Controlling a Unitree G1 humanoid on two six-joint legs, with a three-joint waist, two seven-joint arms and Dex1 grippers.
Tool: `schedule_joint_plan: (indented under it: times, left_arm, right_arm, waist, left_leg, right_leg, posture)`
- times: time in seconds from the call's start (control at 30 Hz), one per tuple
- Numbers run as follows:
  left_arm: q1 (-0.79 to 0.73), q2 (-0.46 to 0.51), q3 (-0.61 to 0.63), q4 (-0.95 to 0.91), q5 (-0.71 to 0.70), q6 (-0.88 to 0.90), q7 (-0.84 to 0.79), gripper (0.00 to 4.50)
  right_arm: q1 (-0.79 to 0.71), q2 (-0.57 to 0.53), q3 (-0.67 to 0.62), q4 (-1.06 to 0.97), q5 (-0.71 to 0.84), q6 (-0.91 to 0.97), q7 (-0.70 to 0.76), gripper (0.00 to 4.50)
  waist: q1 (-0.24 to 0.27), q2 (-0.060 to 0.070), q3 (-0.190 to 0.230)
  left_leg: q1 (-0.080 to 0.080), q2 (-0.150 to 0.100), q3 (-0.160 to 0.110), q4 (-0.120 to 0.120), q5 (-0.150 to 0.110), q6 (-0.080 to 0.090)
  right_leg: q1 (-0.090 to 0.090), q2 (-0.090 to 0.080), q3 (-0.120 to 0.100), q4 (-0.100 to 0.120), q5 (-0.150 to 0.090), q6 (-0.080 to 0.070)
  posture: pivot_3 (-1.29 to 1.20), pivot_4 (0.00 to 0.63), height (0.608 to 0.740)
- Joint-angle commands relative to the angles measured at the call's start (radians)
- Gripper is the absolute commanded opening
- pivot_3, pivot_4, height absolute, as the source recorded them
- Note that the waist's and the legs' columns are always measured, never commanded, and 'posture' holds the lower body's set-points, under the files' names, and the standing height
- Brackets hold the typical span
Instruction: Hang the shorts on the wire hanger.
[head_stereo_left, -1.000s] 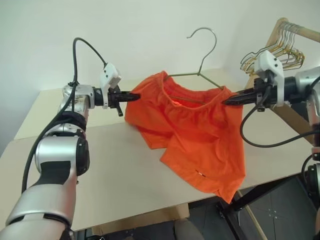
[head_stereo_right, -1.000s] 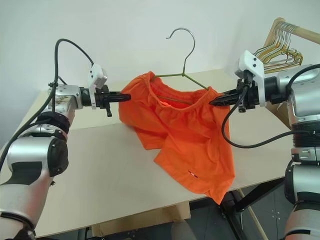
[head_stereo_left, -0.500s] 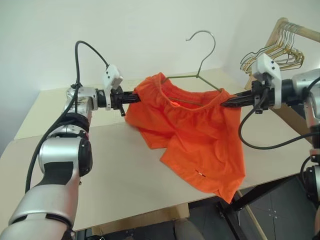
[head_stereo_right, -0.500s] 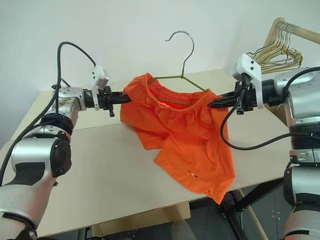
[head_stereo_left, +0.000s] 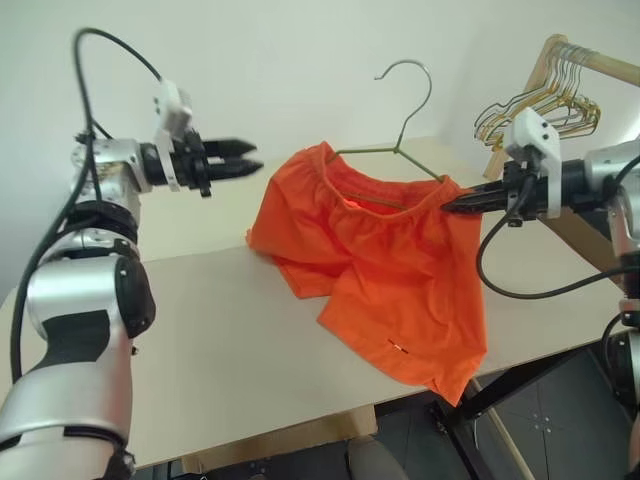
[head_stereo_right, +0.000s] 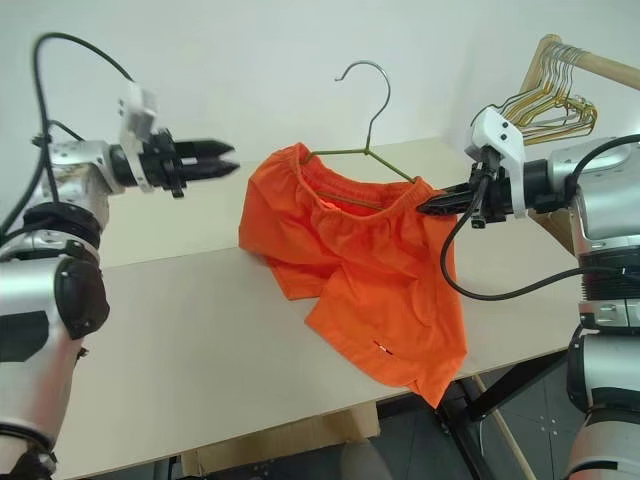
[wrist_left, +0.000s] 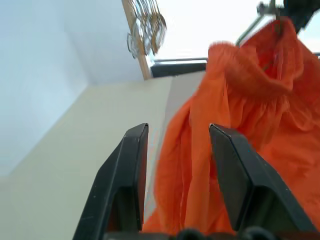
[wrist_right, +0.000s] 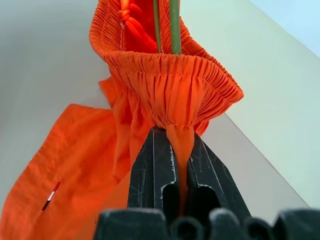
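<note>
The orange shorts (head_stereo_left: 385, 255) hang from the wire hanger (head_stereo_left: 405, 120), whose bar runs inside the gathered waistband while the hook stands up above. The legs trail down over the table edge. My right gripper (head_stereo_left: 450, 203) is shut on the right end of the waistband, the fabric pinched between its fingers (wrist_right: 155, 170). My left gripper (head_stereo_left: 248, 157) is open and empty, raised to the left of the shorts and apart from them. In the left wrist view its two fingers (wrist_left: 132, 165) stand spread with the shorts (wrist_left: 240, 115) beyond them.
A beige table (head_stereo_left: 200, 330) lies under the shorts. A wooden rack with a bunch of gold and dark wire hangers (head_stereo_left: 545, 100) stands at the far right, close behind my right arm. A white wall backs the table.
My left gripper let go of the left end of the waistband, opened, and rose up and away to the left. The shorts' left side now hangs on the hanger alone. The right gripper kept still.
</note>
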Motion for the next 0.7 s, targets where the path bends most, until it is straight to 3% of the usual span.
schedule_joint_plan:
  times: [0.03,0.1,0.2,0.4,0.7]
  left_arm:
    - [-0.032,-0.012,0.057,-0.036,-0.086,0.063,-0.069,2.09]
    - [-0.013,-0.036,0.055,-0.058,-0.121,0.107,-0.135,2.09]
    - [0.059,-0.067,-0.086,-0.162,-0.197,0.157,-0.151,2.09]
    - [0.035,-0.087,-0.288,-0.147,-0.156,0.016,-0.151,2.09]
    - [-0.039,-0.08,-0.363,-0.081,-0.141,-0.039,-0.151,2.09]
  right_arm:
    - [-0.031,0.019,-0.012,-0.006,-0.011,0.025,-0.049,0.0]
    - [-0.029,0.03,-0.011,-0.014,-0.013,0.03,-0.058,0.0]
    - [-0.016,0.035,-0.004,-0.042,-0.01,0.009,-0.041,0.0]
    - [-0.012,0.031,0.05,-0.097,-0.032,-0.031,0.013,0.0]
    - [-0.005,0.041,0.076,-0.149,-0.034,-0.032,0.032,0.0]
  waist:
    - [-0.001,0.0,0.0]
    - [-0.001,0.0,0.0]
    - [0.0,0.0,0.0]
    - [-0.002,0.0,0.0]
    - [-0.004,0.0,0.0]
  left_leg:
    - [0.0,0.0,0.0,0.0,0.0,0.0]
    - [0.0,0.0,0.0,0.0,0.0,0.0]
    - [0.0,-0.001,-0.001,0.0,0.001,0.0]
    - [0.0,-0.001,-0.001,0.0,0.001,0.0]
    - [0.0,-0.001,-0.001,0.0,0.001,0.0]
  right_leg:
    - [0.0,0.0,0.0,0.0,0.0,0.0]
    - [0.0,0.0,0.0,0.0,0.0,0.0]
    - [0.001,-0.001,-0.001,0.001,0.0,0.0]
    - [0.0,-0.001,-0.001,0.001,0.0,0.0]
    - [0.0,0.0,-0.001,0.0,0.0,0.0]
  posture:
    - [-0.24,0.0,0.74]
    - [-0.24,0.0,0.74]
    - [-0.23,0.0,0.74]
    - [-0.23,0.0,0.74]
    - [-0.26,0.0,0.74]
